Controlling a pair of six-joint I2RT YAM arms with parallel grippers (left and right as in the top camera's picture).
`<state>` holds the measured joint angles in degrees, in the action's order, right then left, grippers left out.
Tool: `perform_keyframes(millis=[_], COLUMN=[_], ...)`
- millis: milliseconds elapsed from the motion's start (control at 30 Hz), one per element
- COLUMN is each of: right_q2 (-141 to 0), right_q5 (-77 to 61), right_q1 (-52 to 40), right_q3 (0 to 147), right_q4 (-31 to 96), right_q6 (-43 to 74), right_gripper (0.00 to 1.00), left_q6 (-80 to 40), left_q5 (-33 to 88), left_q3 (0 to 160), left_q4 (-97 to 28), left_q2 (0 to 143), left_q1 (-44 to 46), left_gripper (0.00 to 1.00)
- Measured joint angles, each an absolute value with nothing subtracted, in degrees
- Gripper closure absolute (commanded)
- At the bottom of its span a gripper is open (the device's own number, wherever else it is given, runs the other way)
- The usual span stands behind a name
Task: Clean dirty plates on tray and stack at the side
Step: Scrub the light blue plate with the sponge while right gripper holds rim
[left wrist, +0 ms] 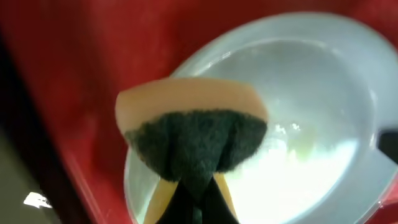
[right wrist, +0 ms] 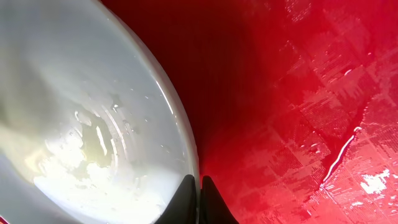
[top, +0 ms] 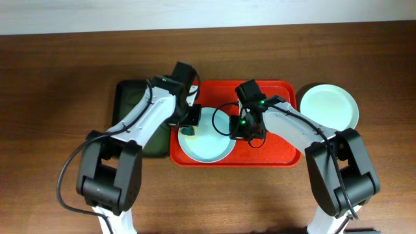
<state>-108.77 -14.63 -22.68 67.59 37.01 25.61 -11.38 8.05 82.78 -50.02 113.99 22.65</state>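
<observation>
- The red tray [top: 276, 146] lies in the middle of the wooden table [top: 58, 65], and a narrower dark green tray [top: 132, 104] sits just beside it at its 9 o'clock side
- One pale plate [top: 209, 142] rests flat inside the red tray, towards the tray's 8 o'clock corner, with bare red floor open from 12 to 4 o'clock of it
- A mint green plate [top: 328, 106] lies off the tray on the table at the tray's 2 o'clock corner, its rim close to the tray's edge; whether another plate lies under it cannot be told from overhead
- The left gripper [top: 189, 125] hangs over the pale plate's 9 o'clock rim, its fingers pinched tight on a sponge [left wrist: 193, 127]
- In the left wrist view the sponge shows a peach-yellow layer on the far side and a dark green scouring layer on the near side, squeezed in at the middle where the fingers bite; whether it touches the plate cannot be told
- The right gripper [right wrist: 199, 191] sits at the pale plate's 3 o'clock rim, its two dark fingertips drawn almost together with the rim running in between them, so it clamps the plate's edge
- The right wrist view shows a wet sheen and a faint yellowish film on the plate's inner surface
- The tray floor beside that rim glistens with thin wet streaks [right wrist: 341, 157]
</observation>
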Motion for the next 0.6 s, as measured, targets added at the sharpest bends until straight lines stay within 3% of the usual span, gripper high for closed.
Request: perform_keyframes(millis=[133,267,600], right_q2=[-108.84,-108.84,-108.84], right_q5=[-14.59,-14.35,-14.24], right_q1=[-22.70,-22.70,-22.70], right_q3=[67.59,67.59,67.59], right_q4=[37.15,37.26,37.21], right_q6=[25.71,25.74,25.71], right_gripper=[0.96,0.96,0.96], left_q6=[-13.32,-14.83,-14.06], left_q5=[8.54,9.23,33.56], left_q3=[75.61,74.94,74.50], left_q4=[-41.54,-40.58,-40.23], left_q2=[113.89,113.69,116.29], left_q1=[24.16,24.77,26.04], left_gripper=[1.00,1.00,1.00])
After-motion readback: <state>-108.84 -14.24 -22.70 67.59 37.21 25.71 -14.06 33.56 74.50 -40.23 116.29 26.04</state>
